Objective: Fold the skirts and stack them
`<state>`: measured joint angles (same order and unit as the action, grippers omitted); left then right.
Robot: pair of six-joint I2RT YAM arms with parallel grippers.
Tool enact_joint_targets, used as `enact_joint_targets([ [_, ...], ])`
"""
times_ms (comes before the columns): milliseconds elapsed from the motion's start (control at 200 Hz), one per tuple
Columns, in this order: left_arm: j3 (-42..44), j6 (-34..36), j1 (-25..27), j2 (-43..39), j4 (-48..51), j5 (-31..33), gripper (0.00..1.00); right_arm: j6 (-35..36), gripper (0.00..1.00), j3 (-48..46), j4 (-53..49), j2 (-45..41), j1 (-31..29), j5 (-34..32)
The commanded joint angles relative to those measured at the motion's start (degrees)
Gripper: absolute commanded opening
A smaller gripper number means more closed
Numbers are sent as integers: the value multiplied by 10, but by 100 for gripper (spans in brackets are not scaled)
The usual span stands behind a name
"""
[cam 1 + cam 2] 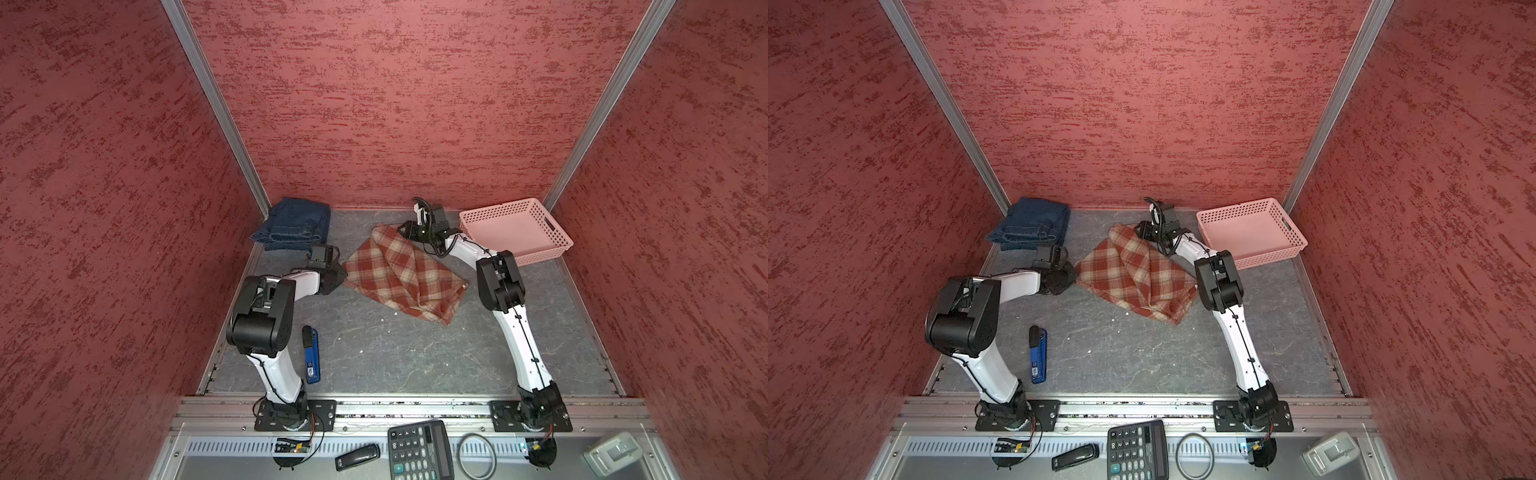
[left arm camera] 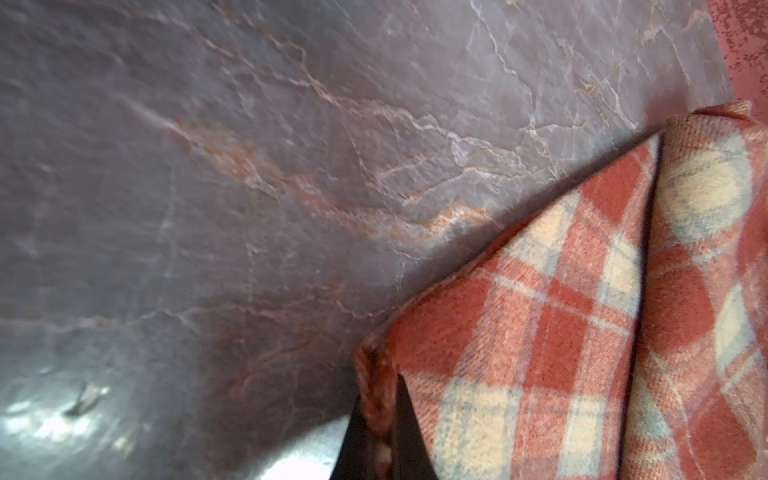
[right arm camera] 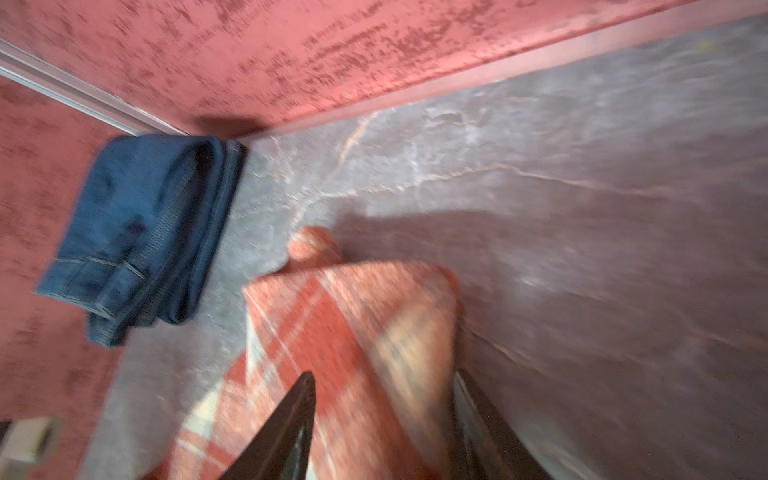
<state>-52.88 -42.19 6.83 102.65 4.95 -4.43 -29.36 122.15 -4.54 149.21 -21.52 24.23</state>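
While the folded denim skirts (image 1: 293, 224) sit stacked in the far left corner, I judge the step in hand to be the fold of the plaid skirt (image 1: 405, 276). It lies rumpled on the table (image 1: 415, 357) toward the far side, just left of the pink basket (image 1: 544, 254). My left gripper (image 2: 376, 395) is clamped tight on the hem at the skirt's left corner, with that arm bent low at the elbow and reaching rightward over the table. My right gripper (image 3: 383, 374) straddles the far corner with a bunched fold between its jaws. The wrist view is blurred, but the jaws have not bitten yet. That arm stretches far and inward, wrist tipped down. Next I would want a sure right-side grip, then the left gripper to let go and the right one to open soon after.
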Motion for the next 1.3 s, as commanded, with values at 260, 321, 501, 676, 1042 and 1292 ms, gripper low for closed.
enact_joint_targets([
  [260, 15, -26, 19, -1, -15, -21, 0, 29, 4, 57, -2, -18, -10, 0],
  [321, 23, -31, 21, -1, -26, -24, 0, 46, 1, 56, -13, -35, -14, -8],
  [501, 36, -30, 11, -17, -19, -15, 0, 80, 0, 21, -31, -93, -49, -31],
  [676, 44, -28, -15, -36, -14, -19, 10, 87, 0, -38, -22, -150, -90, -55],
  [1042, 131, -59, -53, -149, -50, -54, 44, 26, 0, -169, 44, -182, -190, -53],
  [1292, 172, -74, -87, -213, -42, -52, 48, 8, 69, -213, 58, -218, -198, -32],
])
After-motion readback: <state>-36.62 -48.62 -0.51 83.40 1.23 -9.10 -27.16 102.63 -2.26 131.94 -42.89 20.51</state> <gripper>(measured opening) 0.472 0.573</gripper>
